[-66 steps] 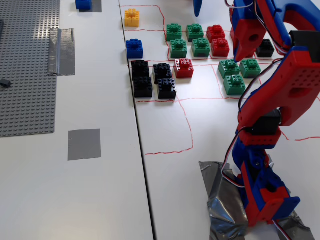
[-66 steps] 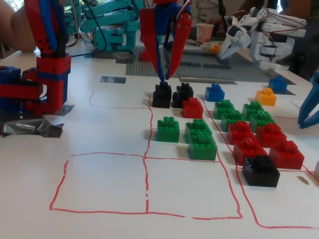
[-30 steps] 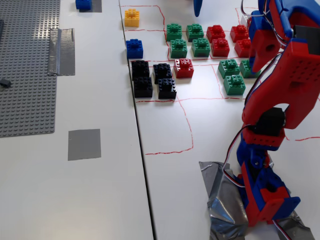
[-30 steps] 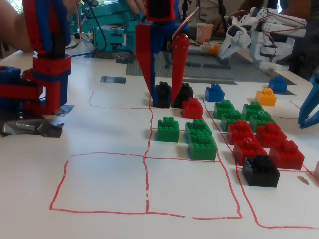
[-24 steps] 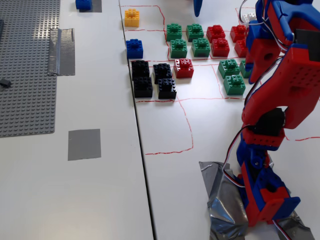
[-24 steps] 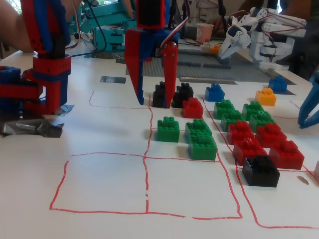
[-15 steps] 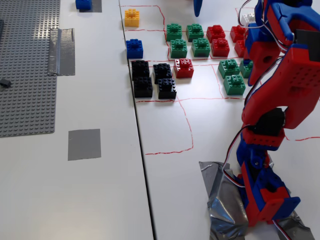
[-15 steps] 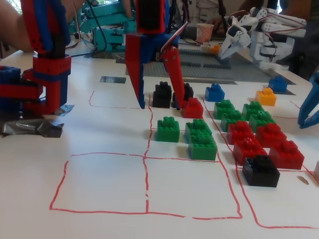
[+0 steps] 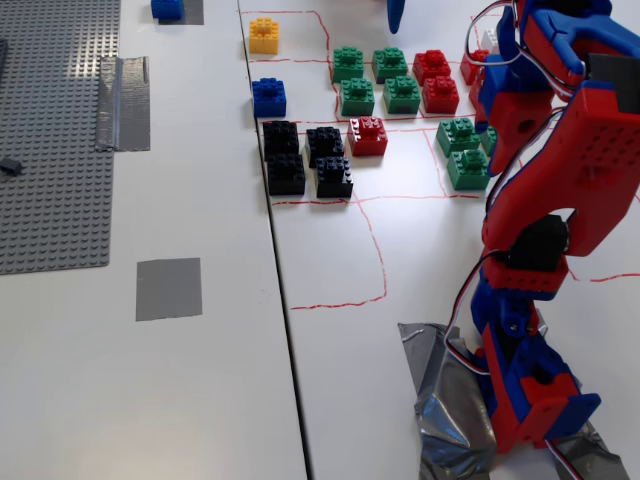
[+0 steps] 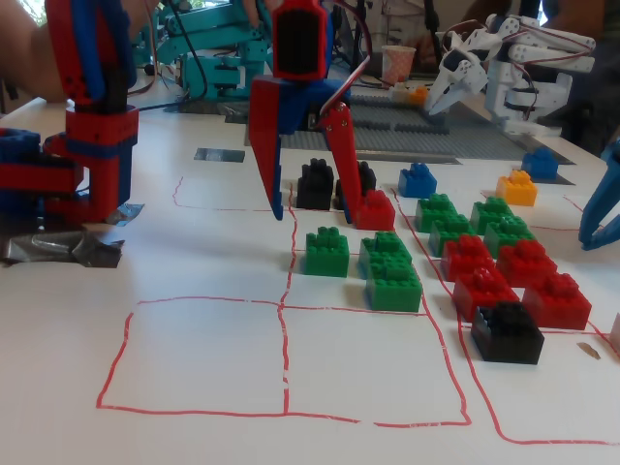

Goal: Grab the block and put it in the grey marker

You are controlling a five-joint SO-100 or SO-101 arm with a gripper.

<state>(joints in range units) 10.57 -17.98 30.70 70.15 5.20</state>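
Gripper (image 10: pixel 308 208) hangs low over the white desk (image 10: pixel 208 354), jaws spread wide and empty, tips just behind a green block (image 10: pixel 327 252) sitting beside two more green bricks, with the grey marker (image 9: pixel 168 288) well apart across the desk seam.

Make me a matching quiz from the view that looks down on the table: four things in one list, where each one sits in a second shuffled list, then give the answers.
Things:
1. yellow brick
2. grey marker
3. crinkled silver tape
4. black bricks

Places in that fixed view:
A. under the arm's base
B. alone on the left table board, nothing on it
C. just above a blue brick
D. a group of four right of the table seam

Pairs: 1-C, 2-B, 3-A, 4-D
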